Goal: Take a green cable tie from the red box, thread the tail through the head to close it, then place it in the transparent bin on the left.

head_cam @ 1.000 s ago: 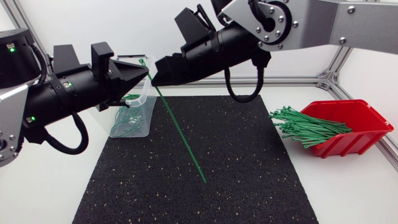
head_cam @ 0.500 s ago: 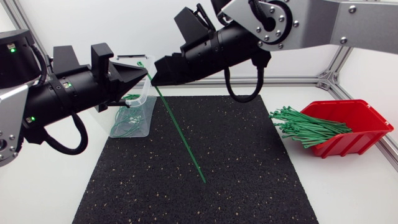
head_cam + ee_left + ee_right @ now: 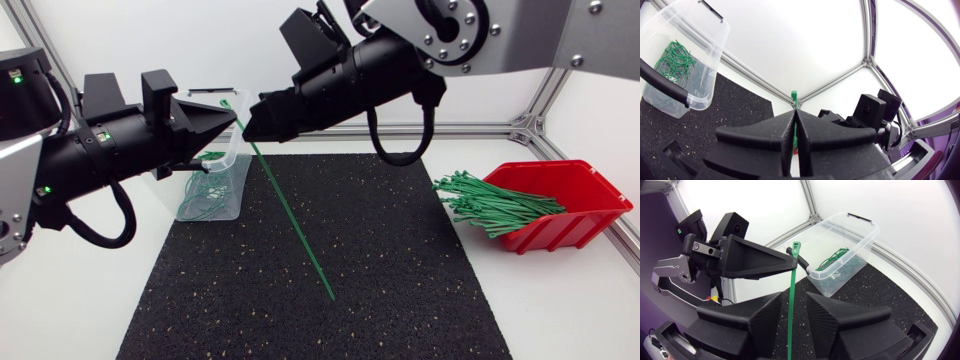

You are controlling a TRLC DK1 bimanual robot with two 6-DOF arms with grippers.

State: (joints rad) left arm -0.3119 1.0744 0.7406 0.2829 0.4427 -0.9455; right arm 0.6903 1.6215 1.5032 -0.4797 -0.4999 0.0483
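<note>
The green cable tie (image 3: 291, 222) is gripped just below its head by the left gripper (image 3: 236, 122), jaws pressed together on it, and its tail is slanted down over the black mat (image 3: 400, 290). The right gripper (image 3: 250, 128) is held tip to tip with the left, jaws apart, with the strap passing loosely between them. Finished ties are seen in the transparent bin (image 3: 243, 160), and spares are heaped at the red box (image 3: 585, 212).

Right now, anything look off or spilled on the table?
Only at the red plastic box: its heap of green cable ties spills past the open front over the white table. The clear plastic bin stands upright; the single green tie in the left gripper hangs straight.
</note>
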